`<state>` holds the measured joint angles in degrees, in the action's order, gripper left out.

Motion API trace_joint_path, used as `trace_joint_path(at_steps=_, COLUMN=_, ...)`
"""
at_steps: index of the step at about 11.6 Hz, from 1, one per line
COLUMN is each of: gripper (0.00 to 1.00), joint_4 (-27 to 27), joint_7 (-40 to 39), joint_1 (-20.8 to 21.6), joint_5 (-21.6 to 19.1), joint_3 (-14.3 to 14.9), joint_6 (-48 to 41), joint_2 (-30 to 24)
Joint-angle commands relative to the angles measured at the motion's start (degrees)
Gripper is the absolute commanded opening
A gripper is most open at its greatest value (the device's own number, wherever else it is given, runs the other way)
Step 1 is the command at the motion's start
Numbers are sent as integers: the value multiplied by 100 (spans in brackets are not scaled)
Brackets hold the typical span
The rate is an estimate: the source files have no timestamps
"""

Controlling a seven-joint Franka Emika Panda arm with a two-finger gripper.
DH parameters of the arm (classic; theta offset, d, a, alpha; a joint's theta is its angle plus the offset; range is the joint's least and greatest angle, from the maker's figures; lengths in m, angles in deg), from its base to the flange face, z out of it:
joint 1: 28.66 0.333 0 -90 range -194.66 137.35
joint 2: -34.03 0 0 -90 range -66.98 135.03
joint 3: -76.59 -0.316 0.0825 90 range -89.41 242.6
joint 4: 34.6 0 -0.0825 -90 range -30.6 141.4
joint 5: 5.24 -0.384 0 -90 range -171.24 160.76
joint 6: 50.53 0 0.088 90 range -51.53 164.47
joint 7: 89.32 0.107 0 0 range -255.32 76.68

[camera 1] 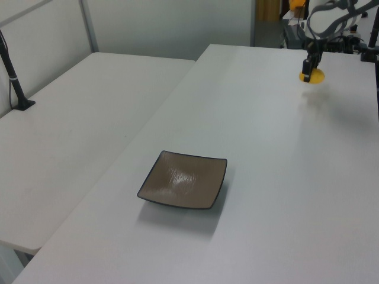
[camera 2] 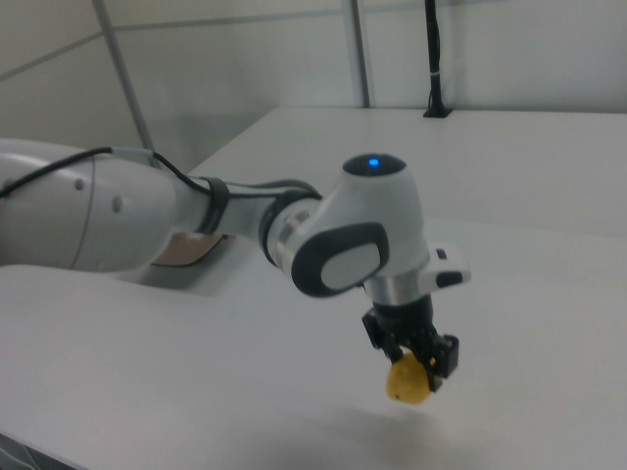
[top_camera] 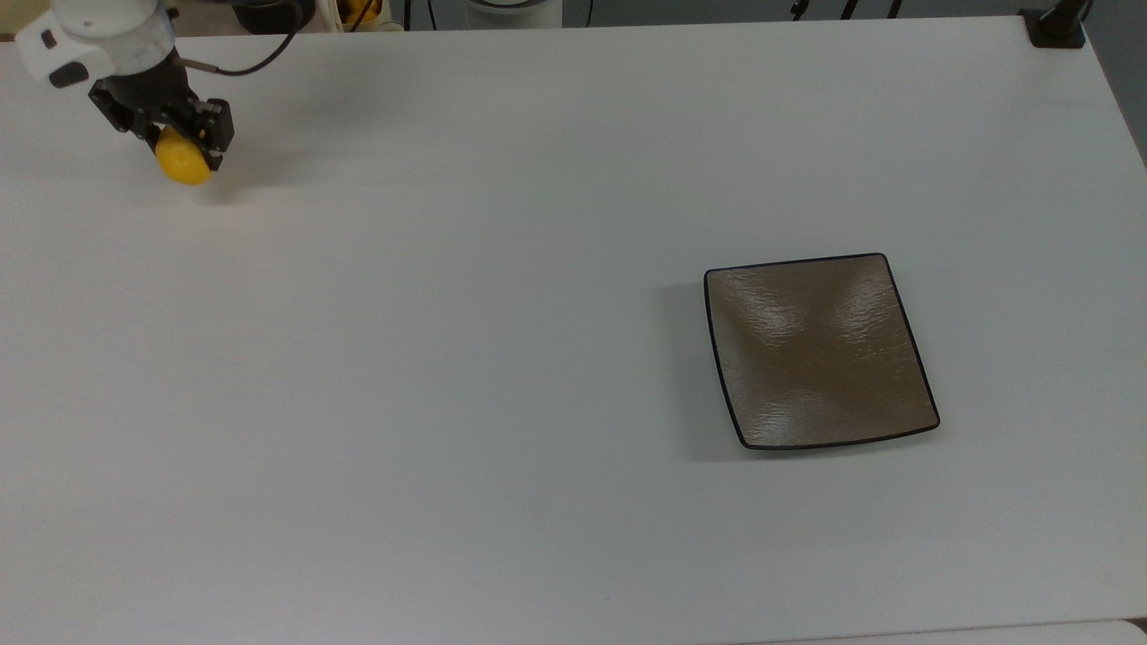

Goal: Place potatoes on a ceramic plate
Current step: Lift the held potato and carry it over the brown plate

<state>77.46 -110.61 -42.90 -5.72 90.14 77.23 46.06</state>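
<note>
Top view sets out the whole relation: the black two-finger gripper hangs near the far left corner of the white tabletop, clamped on the bright yellow, smooth, oval potato, while the square, glossy brown-taupe ceramic plate with a thin black rim lies well apart, toward the top view's right edge and somewhat nearer the front edge. From the gripper the plate therefore lies along a long diagonal, mostly to the top view's right and a little toward the bottom.

The potato sits between the two fingers and bulges out below them. In the right view the potato hangs clear of the tabletop under the gripper, with a soft shadow beneath it, so it looks lifted off the surface. The left view agrees: the potato is at the far right corner of the tabletop with a shadow below it, and the plate rests near the left view's middle, bare.

The carry appears to be the step in hand. The coming move would call for a long traverse across open tabletop to the plate, then a descent over its dished middle.
</note>
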Motion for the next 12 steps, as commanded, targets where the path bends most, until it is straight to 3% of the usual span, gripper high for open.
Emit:
trace_joint_path(at_steps=1, gripper=24, joint_4=-394, joint_7=-51, joint_1=281, joint_5=83, joint_3=-71, joint_6=-979, joint_2=-543)
trace_joint_path(at_steps=6, gripper=24, joint_4=-1510, joint_7=45, joint_1=457, joint_5=66, joint_3=-879, joint_6=-2342, joint_2=-764)
trace_joint_path(at_steps=12, gripper=25, joint_4=-1880, joint_7=535, joint_1=1598, joint_5=-13, joint_3=-959, joint_6=-2406, joint_2=-817)
